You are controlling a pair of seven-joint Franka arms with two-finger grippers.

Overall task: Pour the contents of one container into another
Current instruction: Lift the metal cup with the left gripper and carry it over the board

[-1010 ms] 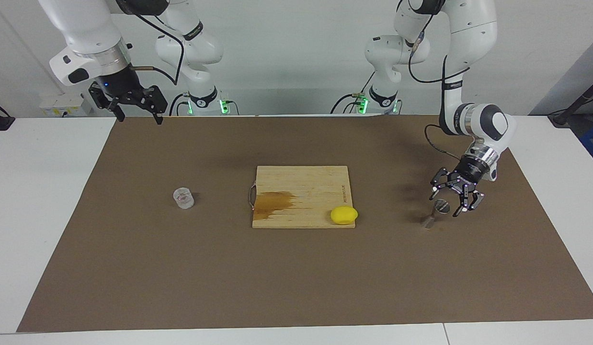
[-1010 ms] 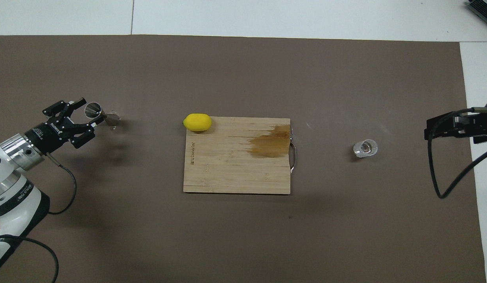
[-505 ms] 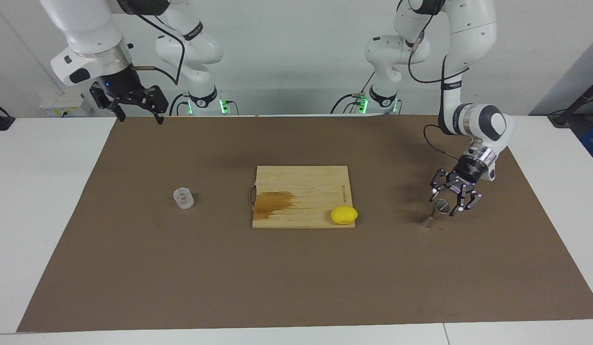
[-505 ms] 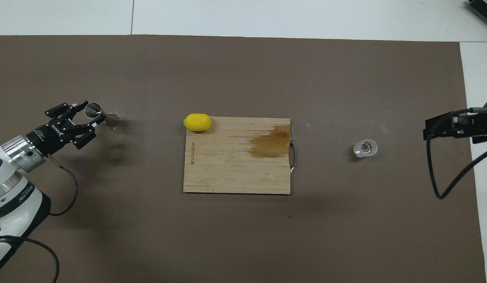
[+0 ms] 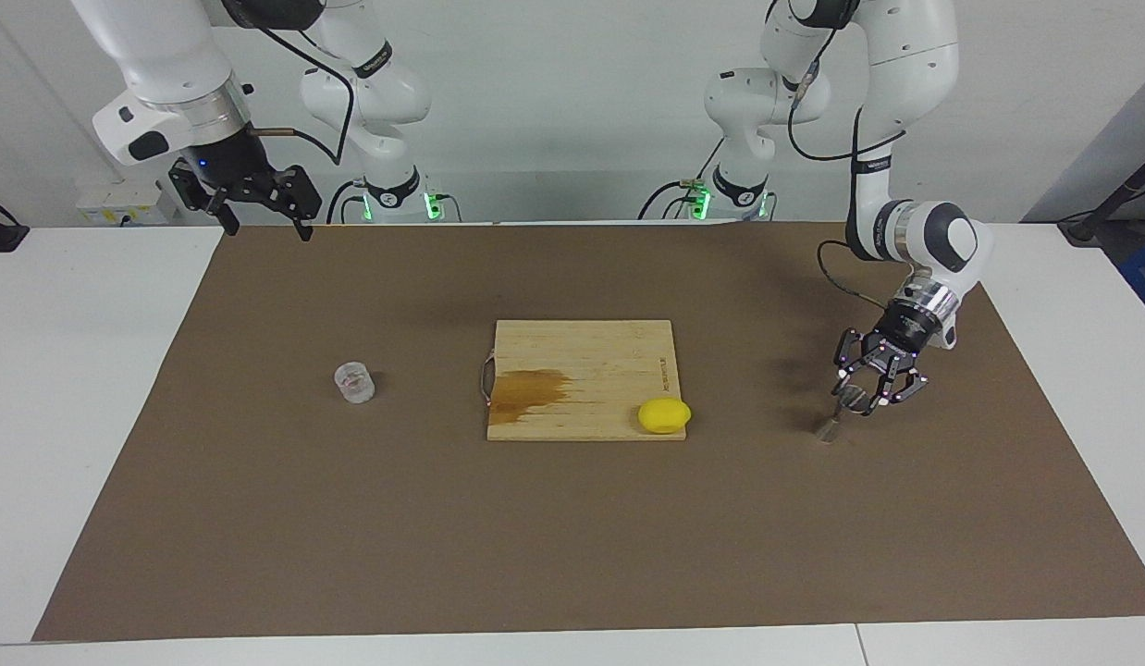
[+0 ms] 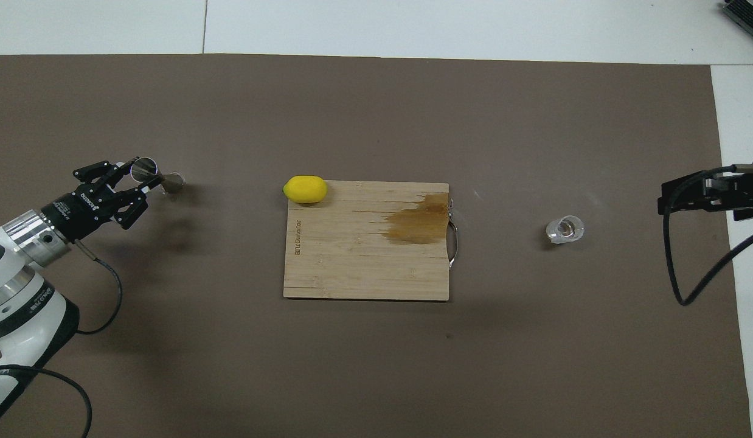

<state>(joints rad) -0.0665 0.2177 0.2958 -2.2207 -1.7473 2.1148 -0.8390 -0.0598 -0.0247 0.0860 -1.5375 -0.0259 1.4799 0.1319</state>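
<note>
The small metal jigger (image 5: 837,413) (image 6: 152,175) stands on the brown mat toward the left arm's end of the table. My left gripper (image 5: 859,398) (image 6: 138,176) is low over the mat and shut on the jigger's upper cup. The clear glass tumbler (image 5: 354,382) (image 6: 564,229) stands alone on the mat toward the right arm's end, with a faint pink tint inside. My right gripper (image 5: 263,220) (image 6: 663,204) waits open, raised over the mat's edge at its own end, well away from the tumbler.
A wooden cutting board (image 5: 582,356) (image 6: 352,267) with a dark wet stain lies mid-table between the two containers. A yellow lemon (image 5: 664,415) (image 6: 305,189) sits at the board's corner nearest the jigger. The brown mat (image 5: 572,536) covers most of the white table.
My left gripper's fingers have closed in from wide open onto the jigger's upper cup. The right arm has barely moved. Tumbler, board and lemon stay put.
</note>
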